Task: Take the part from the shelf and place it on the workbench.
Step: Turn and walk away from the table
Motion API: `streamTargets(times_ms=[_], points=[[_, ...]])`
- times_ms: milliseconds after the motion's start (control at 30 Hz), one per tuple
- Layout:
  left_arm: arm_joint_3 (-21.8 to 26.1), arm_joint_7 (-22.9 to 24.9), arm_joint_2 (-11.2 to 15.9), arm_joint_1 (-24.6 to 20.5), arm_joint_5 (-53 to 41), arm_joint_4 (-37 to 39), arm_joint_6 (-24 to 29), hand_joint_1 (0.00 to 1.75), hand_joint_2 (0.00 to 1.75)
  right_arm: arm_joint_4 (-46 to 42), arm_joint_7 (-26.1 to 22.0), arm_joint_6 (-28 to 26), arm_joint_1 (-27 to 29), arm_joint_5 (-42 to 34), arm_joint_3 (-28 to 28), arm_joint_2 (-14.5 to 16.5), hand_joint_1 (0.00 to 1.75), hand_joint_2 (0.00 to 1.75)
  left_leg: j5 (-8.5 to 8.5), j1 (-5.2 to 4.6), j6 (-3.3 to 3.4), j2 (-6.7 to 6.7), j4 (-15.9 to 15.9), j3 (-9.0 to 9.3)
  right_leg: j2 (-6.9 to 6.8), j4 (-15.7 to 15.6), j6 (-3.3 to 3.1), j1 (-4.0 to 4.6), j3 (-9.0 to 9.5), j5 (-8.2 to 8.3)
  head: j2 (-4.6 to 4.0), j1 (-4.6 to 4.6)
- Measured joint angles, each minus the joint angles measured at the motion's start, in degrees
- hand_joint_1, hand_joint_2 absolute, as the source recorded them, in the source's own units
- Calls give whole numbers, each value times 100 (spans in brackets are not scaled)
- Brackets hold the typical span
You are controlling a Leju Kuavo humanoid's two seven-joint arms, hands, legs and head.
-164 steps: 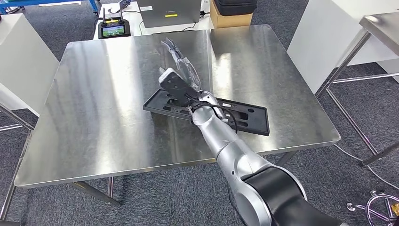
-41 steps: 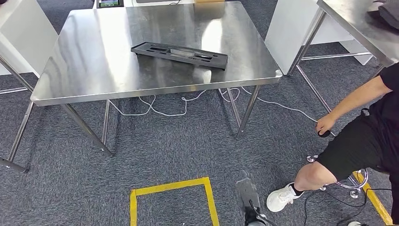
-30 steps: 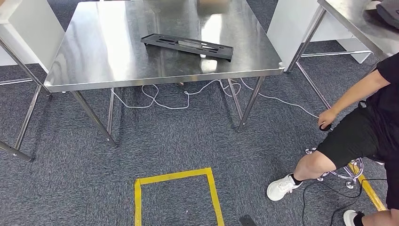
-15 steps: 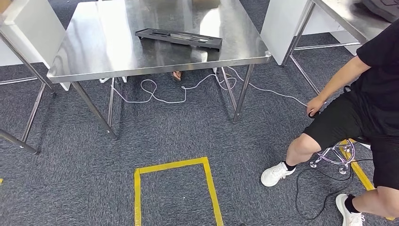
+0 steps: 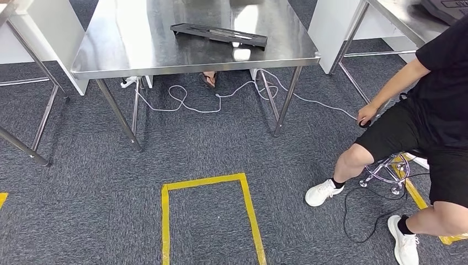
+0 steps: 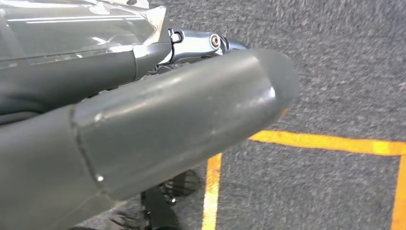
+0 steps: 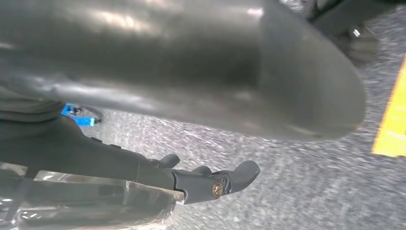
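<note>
The black flat part (image 5: 219,34), long with cut-outs, lies alone on the steel workbench (image 5: 138,52) at the far side of the head view, near its front edge. My left hand (image 6: 182,96) hangs over grey carpet, its thick grey thumb and dark fingers (image 6: 201,43) stretched out with nothing between them. My right hand (image 7: 158,96) also hangs above the carpet, thumb and dark fingers (image 7: 215,179) apart and empty. Both hands are far from the part.
A person (image 5: 425,105) sits on a chrome stool (image 5: 386,171) at the right, legs stretched over the carpet. A yellow tape square (image 5: 207,182) marks the floor ahead. White cables (image 5: 221,99) trail under the workbench. A second steel table (image 5: 397,16) stands at the far right.
The whole view has pulled back from the workbench and tilted to the floor. Earlier my right hand rested on the part; now the part lies alone and the arm has left the head view.
</note>
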Motion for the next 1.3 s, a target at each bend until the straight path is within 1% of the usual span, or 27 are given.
streamTargets(times_ms=[33, 100, 167, 200, 233, 300, 333, 400, 433, 467, 500, 533, 567, 600, 633, 700, 733, 833, 900, 967, 1000, 1033, 1067, 1133, 1200, 1233, 1300], points=[[-1, -16, -10, -1, 1, 0, 1, 0, 0, 0, 12, -9, 0, 4, 4, -8, 0, 0, 74, -7, -8, 7, 4, -84, 3, 26, 58, 3, 119, 95, 0, 1], [-2, -46, -35, -5, 5, -1, 4, 0, 0, 0, 41, -33, -11, 5, 11, -25, 0, 0, 230, -16, -38, 10, 12, -237, 8, -522, 119, 12, 666, 348, 0, -1], [-3, -68, -56, -10, 11, -2, 11, 0, 0, 0, 62, -54, -34, -1, 13, -39, 0, 0, 372, -28, -95, 14, 15, -345, 13, -1482, 45, 57, 1348, 301, 0, -4], [-3, -75, -63, -14, 13, -3, 13, 0, 0, 0, 67, -58, -42, -5, 13, -45, 0, 0, 439, -29, -128, 20, 1, -362, 18, -1814, -8, 85, 1541, 223, 0, -6], [-3, -80, -67, -14, 14, -3, 14, 0, 0, 0, 70, -61, -45, -9, 13, -49, 0, 0, 507, -29, -164, 26, -24, -368, 21, -1988, -53, 120, 1610, 177, 0, -6], [-3, -84, -69, -6, 15, 3, 15, 0, 0, 5, 75, -66, -40, -15, 14, -49, 0, 0, 554, -17, -233, 19, -50, -395, 13, -2010, -129, 88, 1517, 272, 0, -10], [-4, -84, -69, 2, 16, 7, 15, 0, 0, 9, 78, -71, -35, -18, 14, -49, 0, 0, 412, -6, -261, 8, 27, -437, 1, -2009, -192, 55, 1460, 343, 0, -14], [-5, -81, -70, 11, 16, 11, 18, 0, 0, 15, 76, -100, -21, -39, 13, -48, 0, 0, -205, 19, -305, -20, 514, -565, -29, -2012, -296, 4, 1319, 494, 0, -26], [-5, -79, -69, 13, 15, 11, 19, 0, 0, 16, 71, -122, -14, -59, 13, -47, 0, 0, -525, 27, -328, -26, 894, -628, -35, -2010, -328, 11, 1236, 562, 0, -28], [-5, -78, -68, 12, 12, 11, 19, 0, 0, 17, 66, -144, -8, -79, 13, -44, 0, 0, -715, 34, -354, -31, 1278, -668, -39, -2006, -329, 18, 1148, 626, 0, -31], [-5, -78, -67, 11, 6, 11, 21, 0, 0, 17, 60, -159, -4, -94, 13, -40, 0, 0, -739, 45, -378, -34, 1577, -669, -44, -1995, -320, 19, 1062, 689, 0, -30], [-7, -76, -66, 10, -4, 11, 35, 0, 0, 17, 56, -169, 0, -106, 13, -37, 0, 0, -604, 61, -399, -33, 1728, -607, -47, -1974, -302, 17, 977, 743, 0, -31], [-10, -74, -66, 9, -17, 11, 60, 0, 0, 17, 50, -173, 5, -112, 13, -34, 0, 0, -395, 82, -416, -31, 1686, -458, -50, -1935, -275, 9, 890, 792, 0, -32], [-16, -71, -66, 6, -30, 11, 90, 0, 0, 17, 43, -176, 8, -115, 12, -32, 0, 0, -223, 106, -431, -30, 1473, -233, -53, -1881, -247, 1, 810, 827, 0, -32], [-25, -65, -67, 1, -43, 10, 120, 0, 0, 17, 32, -178, 9, -117, 11, -31, 0, 0, -176, 123, -444, -33, 1098, 79, -52, -1803, -219, 4, 720, 848, 0, -34], [-43, -48, -70, -10, -62, 9, 158, 0, 0, 17, 9, -181, 3, -114, 11, -28, 0, 0, -372, 124, -422, -48, 377, 572, -54, -1655, -161, 28, 579, 881, 0, -27], [-55, -35, -72, -20, -70, 8, 173, 0, 0, 17, -2, -181, -2, -115, 11, -28, 0, 0, -497, 107, -388, -56, 149, 690, -54, -1604, -118, 46, 512, 910, 0, -24], [-91, 25, -107, -22, -80, 7, 212, 0, 0, 18, -35, -208, 3, -153, -1, -43, 0, 0, -512, 80, -203, -18, 0, 621, -35, -1484, 18, 68, 324, 935, 0, -13], [-103, 57, -126, -12, -81, 7, 230, 0, 0, 20, -50, -231, 18, -186, -20, -48, 0, 0, -421, 78, -95, 51, -20, 540, -16, -1015, 12, 29, 88, 656, 0, 4], [-112, 76, -129, -10, -84, 7, 239, 0, 0, 20, -52, -227, 30, -192, -32, -47, 0, 0, -349, 54, -63, 130, -17, 452, -6, -253, 12, 13, -210, 292, 0, 19], [-118, 84, -134, -10, -85, 7, 246, 0, 0, 21, -52, -221, 36, -190, -33, -50, 0, 0, -316, 42, -64, 176, -15, 410, -4, 3, 35, 11, -279, 189, 0, 20], [-123, 92, -141, -9, -85, 7, 255, 0, 0, 22, -52, -216, 43, -187, -33, -54, 0, 0, -288, 34, -72, 226, -14, 379, -5, 25, 69, 10, -220, 176, 0, 19], [-129, 100, -149, -9, -85, 7, 273, 0, 0, 23, -51, -212, 48, -183, -33, -57, 0, 0, -266, 30, -83, 278, -14, 356, -16, -189, 110, 10, -35, 237, 0, 19], [-136, 112, -157, -11, -84, 7, 312, 0, 0, 23, -51, -207, 41, -165, -33, -58, 0, 0, -235, 19, -119, 380, -11, 346, -185, -1062, 144, 18, 546, 434, 0, 20], [-138, 118, -155, -16, -83, 7, 339, 0, 0, 22, -48, -199, 16, -143, -33, -56, 0, 0, -224, -6, -175, 479, -9, 364, -358, -1641, 67, 64, 881, 541, 0, 15], [-139, 123, -153, -20, -83, 7, 351, 0, 0, 22, -46, -193, 9, -137, -33, -55, 0, 0, -222, -15, -207, 531, -11, 377, -378, -1717, 5, 89, 902, 550, 0, 12], [-142, 134, -152, -28, -84, 6, 372, 0, 0, 22, -42, -182, 17, -135, -33, -52, 0, 0, -217, 1, -275, 612, -13, 391, -255, -1731, -104, 78, 881, 605, 0, 8]])
